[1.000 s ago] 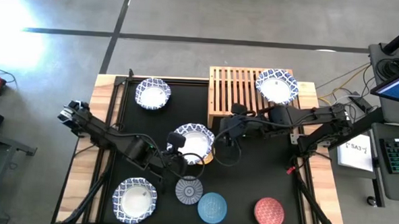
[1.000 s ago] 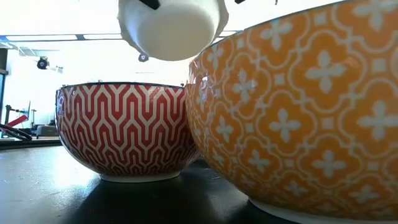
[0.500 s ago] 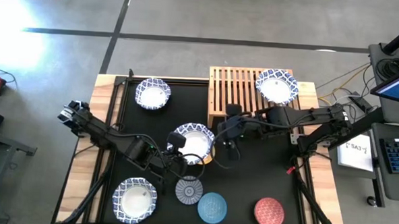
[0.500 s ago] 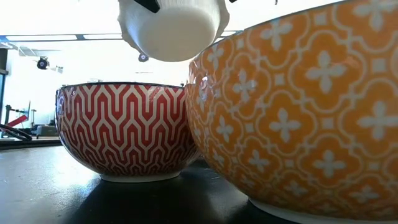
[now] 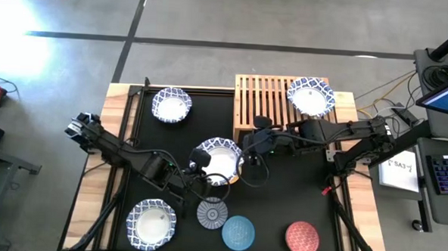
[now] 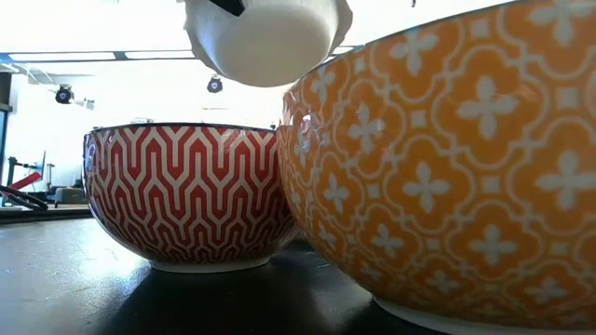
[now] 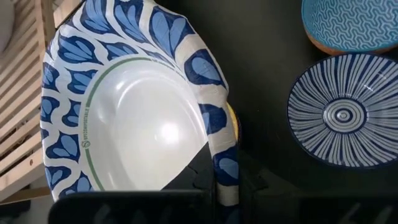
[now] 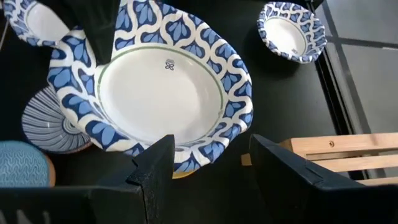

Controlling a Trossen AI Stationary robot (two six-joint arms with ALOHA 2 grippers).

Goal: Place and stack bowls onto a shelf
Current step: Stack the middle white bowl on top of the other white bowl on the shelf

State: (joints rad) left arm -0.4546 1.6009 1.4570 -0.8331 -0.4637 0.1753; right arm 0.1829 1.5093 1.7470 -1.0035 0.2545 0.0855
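Frame centre: left tool (image 5: 200,167) clamped on the rim of a white bowl (image 5: 218,159) (raised above the bench); right tool (image 5: 247,151), fingers apart, straddles its opposite rim.

Bright even overhead light, blown-out backlit room in the low view, glare on the floor (image 5: 30,53)

Four larger bowls are white inside with a blue leaf pattern on the rim; the lifted bowl (image 5: 218,158) also has a thin green ring. One small bowl (image 5: 212,213) has dark blue and white stripes like rays, one (image 5: 238,232) is light blue with fine waves, one (image 5: 302,238) is speckled red. The shelf (image 5: 259,101) is light wood, the mat (image 5: 281,196) black.
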